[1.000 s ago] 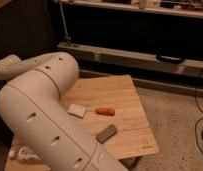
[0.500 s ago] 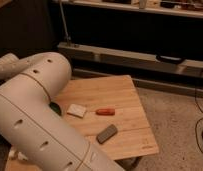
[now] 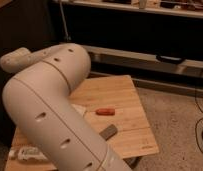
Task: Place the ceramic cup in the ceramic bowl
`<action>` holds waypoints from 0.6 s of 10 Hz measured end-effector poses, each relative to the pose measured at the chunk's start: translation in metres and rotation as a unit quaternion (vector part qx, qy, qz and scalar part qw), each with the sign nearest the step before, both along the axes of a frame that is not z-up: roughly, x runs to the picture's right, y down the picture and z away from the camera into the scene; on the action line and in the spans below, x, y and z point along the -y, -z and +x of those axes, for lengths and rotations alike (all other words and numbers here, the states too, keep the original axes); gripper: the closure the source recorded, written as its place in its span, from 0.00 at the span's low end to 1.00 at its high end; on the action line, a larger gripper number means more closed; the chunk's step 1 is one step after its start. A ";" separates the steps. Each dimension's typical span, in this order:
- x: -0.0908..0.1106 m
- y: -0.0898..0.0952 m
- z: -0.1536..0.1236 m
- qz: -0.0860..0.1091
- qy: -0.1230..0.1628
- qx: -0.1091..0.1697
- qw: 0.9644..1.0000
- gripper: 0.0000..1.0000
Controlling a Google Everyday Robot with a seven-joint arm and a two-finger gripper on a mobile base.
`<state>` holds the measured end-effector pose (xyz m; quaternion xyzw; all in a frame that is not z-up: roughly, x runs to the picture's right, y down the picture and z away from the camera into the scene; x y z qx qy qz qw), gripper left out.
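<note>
Tabletop (image 3: 120, 95); ceramic bowl, end effector hidden behind arm (image 3: 50, 100)

Cream-white arm (image 3: 45, 105) right up close, smooth matte shell all over, thick and tubular, not a cable or marking on show. Fattest on the link farthest from the gripper end, and there, a row of dark oval recesses (image 3: 40, 116) running along its side. Bulging into a rounded elbow (image 3: 70, 57) one joint closer to the gripper end, with a few more small dark ovals scattered over the curve. Slimmer again past that, tapering into a narrow rounded segment (image 3: 16, 57) with tiny dark specks. Warm yellowish tint on top, grey shading underneath. Gripper out of view, somewhere beyond that narrow tip.
</note>
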<state>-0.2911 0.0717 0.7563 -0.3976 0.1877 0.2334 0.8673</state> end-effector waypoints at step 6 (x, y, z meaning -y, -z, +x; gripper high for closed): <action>-0.015 -0.015 0.008 -0.053 -0.023 0.103 0.993 0.74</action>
